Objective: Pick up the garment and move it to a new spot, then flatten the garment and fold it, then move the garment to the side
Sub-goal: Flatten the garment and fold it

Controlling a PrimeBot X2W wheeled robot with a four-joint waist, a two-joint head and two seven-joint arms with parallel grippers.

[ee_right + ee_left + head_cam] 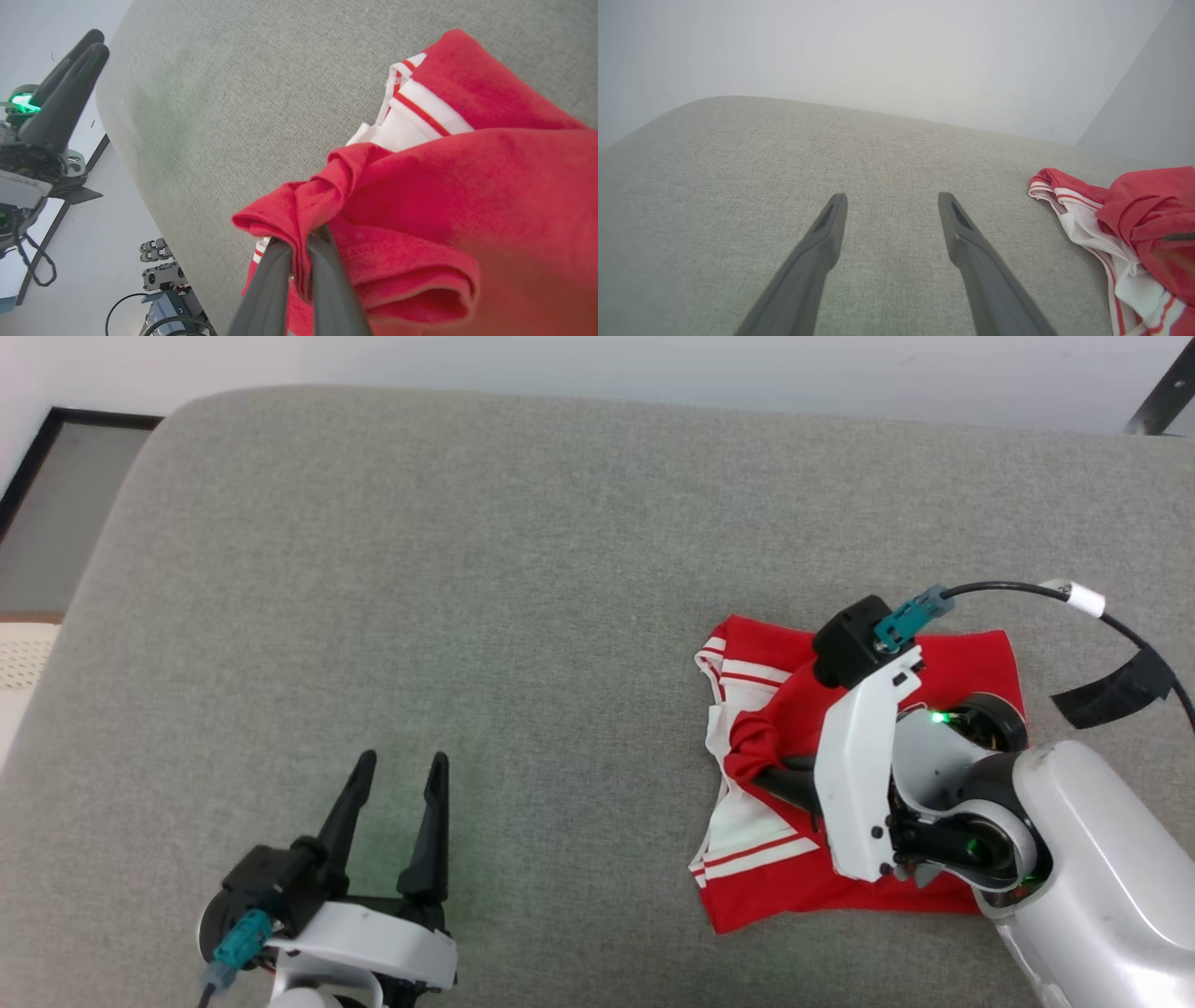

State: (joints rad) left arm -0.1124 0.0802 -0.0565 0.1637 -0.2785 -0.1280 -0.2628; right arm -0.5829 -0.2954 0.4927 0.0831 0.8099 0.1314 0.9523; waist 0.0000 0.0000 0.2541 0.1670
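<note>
A bunched fold of red cloth is being pinched between the right fingers (268, 280), which are being held closed on the garment (467, 186) near a gathered edge. In the head view the right fingers (789, 782) are being kept low over the middle of the garment (966, 658), under the white wrist housing. Around the grip, the rest of the garment is being borne by the grey upholstered surface (467, 569). It is lying rumpled on the right part of that surface, with white panels and striped bands showing along its left edge.

The left fingers (429, 821) are being held wide apart with nothing between them, over bare upholstery and well apart from the garment. In the left wrist view, the garment (1143, 205) is being seen off to the right of the left fingers (817, 252).

The task is being judged as barely begun. A grip is being made, but most of the cloth is not yet being lifted clear. The move to a new spot, the flattening, the folding and the shift to the side are all being left to do.
</note>
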